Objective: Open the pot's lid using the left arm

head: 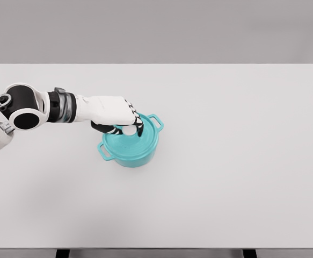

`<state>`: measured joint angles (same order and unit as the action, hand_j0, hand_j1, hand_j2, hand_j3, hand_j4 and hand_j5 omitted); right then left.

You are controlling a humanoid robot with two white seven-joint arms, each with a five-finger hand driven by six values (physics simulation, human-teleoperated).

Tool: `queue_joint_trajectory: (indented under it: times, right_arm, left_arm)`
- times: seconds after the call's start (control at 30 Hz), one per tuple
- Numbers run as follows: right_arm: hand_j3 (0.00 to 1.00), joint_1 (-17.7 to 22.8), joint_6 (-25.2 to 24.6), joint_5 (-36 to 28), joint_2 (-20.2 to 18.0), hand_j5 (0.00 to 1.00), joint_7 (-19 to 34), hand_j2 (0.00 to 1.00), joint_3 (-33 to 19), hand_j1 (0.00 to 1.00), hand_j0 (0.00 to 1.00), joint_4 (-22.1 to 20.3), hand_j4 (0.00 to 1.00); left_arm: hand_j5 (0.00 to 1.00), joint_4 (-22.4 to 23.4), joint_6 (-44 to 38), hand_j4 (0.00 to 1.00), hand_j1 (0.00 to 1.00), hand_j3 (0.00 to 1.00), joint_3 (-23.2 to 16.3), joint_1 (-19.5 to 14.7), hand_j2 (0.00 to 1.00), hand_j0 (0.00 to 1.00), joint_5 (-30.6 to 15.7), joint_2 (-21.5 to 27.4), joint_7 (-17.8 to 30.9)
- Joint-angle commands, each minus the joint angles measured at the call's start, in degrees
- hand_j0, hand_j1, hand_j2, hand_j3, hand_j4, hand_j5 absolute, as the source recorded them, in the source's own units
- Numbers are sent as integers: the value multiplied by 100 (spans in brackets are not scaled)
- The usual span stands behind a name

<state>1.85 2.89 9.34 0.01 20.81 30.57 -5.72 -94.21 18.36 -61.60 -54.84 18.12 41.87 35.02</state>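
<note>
lid (125,141) on pot (140,155), left robot hand (116,114) gripping knob (130,129)

simulated test scene | bare white table (242,177) | blank grey backdrop (156,29)

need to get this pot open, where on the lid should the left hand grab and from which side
Grip the small pale knob at the centre of the teal lid, coming in from the left side. The lid lies flat with no other raised part, and the pot handles belong to the body. The left hand is already over the knob, fingers curled around it.
</note>
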Motion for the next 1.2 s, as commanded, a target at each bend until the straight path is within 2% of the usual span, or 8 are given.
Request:
queue_joint_trajectory:
  times: [0.0, 0.07, 0.27, 0.63, 0.8, 0.9, 1.0, 1.17]
  right_arm:
    - [100, 0, 1, -3, -1, 100, 2, 100, 1, 100, 100, 0, 100]
    - [100, 0, 1, -3, -1, 100, 2, 100, 1, 100, 100, 0, 100]
    - [100, 0, 1, -3, -1, 100, 2, 100, 1, 100, 100, 0, 100]
    - [100, 0, 1, -3, -1, 100, 2, 100, 1, 100, 100, 0, 100]
    - [100, 0, 1, -3, -1, 100, 2, 100, 1, 100, 100, 0, 100]
    - [100, 0, 1, -3, -1, 100, 2, 100, 1, 100, 100, 0, 100]
    - [100, 0, 1, -3, -1, 100, 2, 100, 1, 100, 100, 0, 100]
    - [100, 0, 1, -3, -1, 100, 2, 100, 1, 100, 100, 0, 100]
  left_arm:
    - [48, -1, 1, 48, 48, 48, -1, 0, 48, 48, -11, 5, -2]
    - [41, -1, 10, 41, 41, 41, 8, 0, 41, 41, -11, 14, -2]
    - [38, -10, 71, 38, 38, 38, 8, -114, 38, 38, -19, 93, -2]
    - [39, -10, 326, 39, 39, 39, 34, -290, 39, 39, 174, 1446, -2]
    - [41, 526, 309, 41, 41, 41, 25, -229, 41, 41, 596, 1587, -2]
    - [53, 842, 309, 53, 53, 53, 17, -211, 53, 53, 719, 1578, -2]
    - [98, 983, 309, 98, 98, 98, 17, -132, 98, 98, 737, 1534, -2]
    - [100, 983, 309, 100, 100, 100, 8, -18, 100, 100, 737, 1490, -2]
